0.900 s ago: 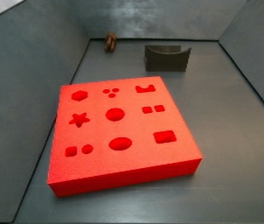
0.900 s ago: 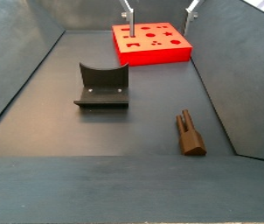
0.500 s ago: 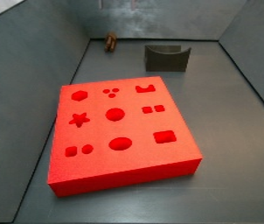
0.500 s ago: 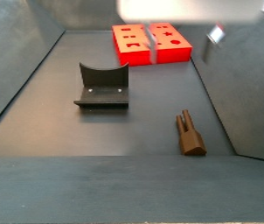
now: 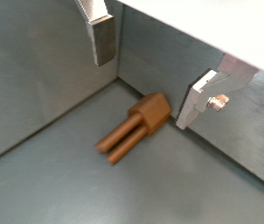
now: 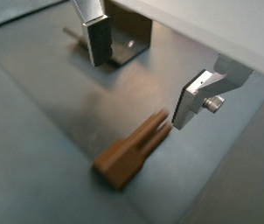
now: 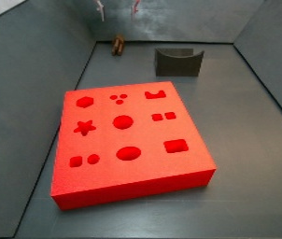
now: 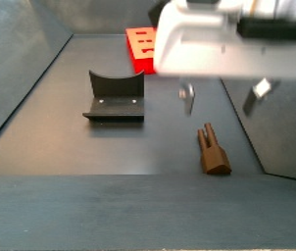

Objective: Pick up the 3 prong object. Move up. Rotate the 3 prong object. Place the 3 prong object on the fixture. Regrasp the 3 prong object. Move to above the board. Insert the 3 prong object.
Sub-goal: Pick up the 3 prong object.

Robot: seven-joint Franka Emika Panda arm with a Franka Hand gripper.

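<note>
The floor [image 8: 124, 167] is a smooth dark grey sheet, dull with faint reflections, enclosed by sloping grey walls [image 8: 26, 69] that form a trough around the work area. No writing or labels can be read anywhere.

Nearest in a side view lies the 3 prong object [image 8: 213, 149], a small brown elongated piece flat on the floor close to a side wall. In both wrist views it shows a blocky head with narrow parallel prongs running out from it [image 5: 135, 128] [image 6: 132, 154]; a wrist view shows it lying near the corner where floor and wall meet.

Above it hangs the gripper [image 8: 222, 98], its jaws spread wide with nothing between them. The flat silver fingers [image 5: 100, 33] stand on either side of the piece without touching it, clearly above the floor.

Beside it, toward the middle of the floor, stands the fixture [image 8: 114, 97], a dark block with a curved notch in its top, well apart from the brown piece.

Farthest is the board [image 8: 139, 46], bright red, mostly hidden behind the pale gripper body; a side view shows its full top with star, circle, hexagon and square recesses [image 7: 129, 140].
</note>
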